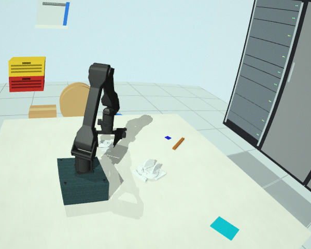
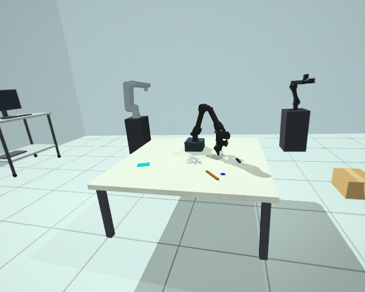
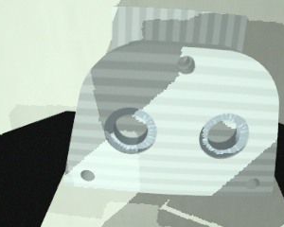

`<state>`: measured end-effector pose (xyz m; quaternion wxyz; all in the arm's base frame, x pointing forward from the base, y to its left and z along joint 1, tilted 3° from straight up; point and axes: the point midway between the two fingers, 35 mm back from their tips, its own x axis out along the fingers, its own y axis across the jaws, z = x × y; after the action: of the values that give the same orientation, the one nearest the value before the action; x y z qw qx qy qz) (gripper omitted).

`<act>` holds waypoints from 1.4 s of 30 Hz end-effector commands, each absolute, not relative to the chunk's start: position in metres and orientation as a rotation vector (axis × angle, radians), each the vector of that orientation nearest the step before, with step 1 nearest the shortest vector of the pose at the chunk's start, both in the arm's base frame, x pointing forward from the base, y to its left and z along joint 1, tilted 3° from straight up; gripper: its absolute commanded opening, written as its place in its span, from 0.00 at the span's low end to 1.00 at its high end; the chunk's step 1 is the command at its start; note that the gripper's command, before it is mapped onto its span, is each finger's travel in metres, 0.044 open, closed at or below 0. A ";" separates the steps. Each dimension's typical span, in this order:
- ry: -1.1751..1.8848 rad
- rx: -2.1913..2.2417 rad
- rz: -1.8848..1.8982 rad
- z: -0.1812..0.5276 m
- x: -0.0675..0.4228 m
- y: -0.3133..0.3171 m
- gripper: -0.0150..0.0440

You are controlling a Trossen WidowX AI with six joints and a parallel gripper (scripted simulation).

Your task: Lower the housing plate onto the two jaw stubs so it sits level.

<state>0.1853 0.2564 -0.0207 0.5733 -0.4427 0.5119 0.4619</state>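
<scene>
A black robot arm point(image 1: 94, 107) point(image 2: 214, 117) reaches down over a cream table point(image 1: 177, 214) point(image 2: 182, 191); its gripper point(image 1: 105, 144) point(image 2: 218, 154) point(image 3: 174, 128) is open, fingers parted on either side of the white plate point(image 1: 105, 144) point(image 2: 221, 152) point(image 3: 180, 95). The plate is at the tabletop, beyond the arm's dark teal block point(image 1: 84, 194) point(image 2: 194, 145) in the top view, well apart from the white assembly point(image 1: 149, 171) point(image 2: 193, 159). That assembly has a splayed, angular base and two upright, curved pieces. Farther out lie a slim orange stick point(image 1: 178, 143) point(image 2: 212, 174) and, near it, a small flat blue square point(image 1: 168, 137) point(image 2: 222, 173). A flat cyan card point(image 1: 224, 228) point(image 2: 143, 164) lies well apart, and a short black piece point(image 2: 238, 160) sits near the plate's side of the table. The plate looks matte and finely ridged, with two raised rings, three small round holes or recesses and a ribbed strip along its rounded end. In the wrist view, the rounded end points up, the straight edge down; the long axis runs crosswise, from finger to finger. Whether the fingers touch it is unclear.
</scene>
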 end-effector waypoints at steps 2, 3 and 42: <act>1.200 -1.038 1.083 -0.021 0.185 0.256 0.88; 1.200 -1.038 1.083 -0.021 0.185 0.256 0.86; 1.203 -1.029 1.083 0.052 0.182 0.252 0.85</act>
<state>0.1820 0.2509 0.0467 0.5709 -0.4430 0.5155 0.4606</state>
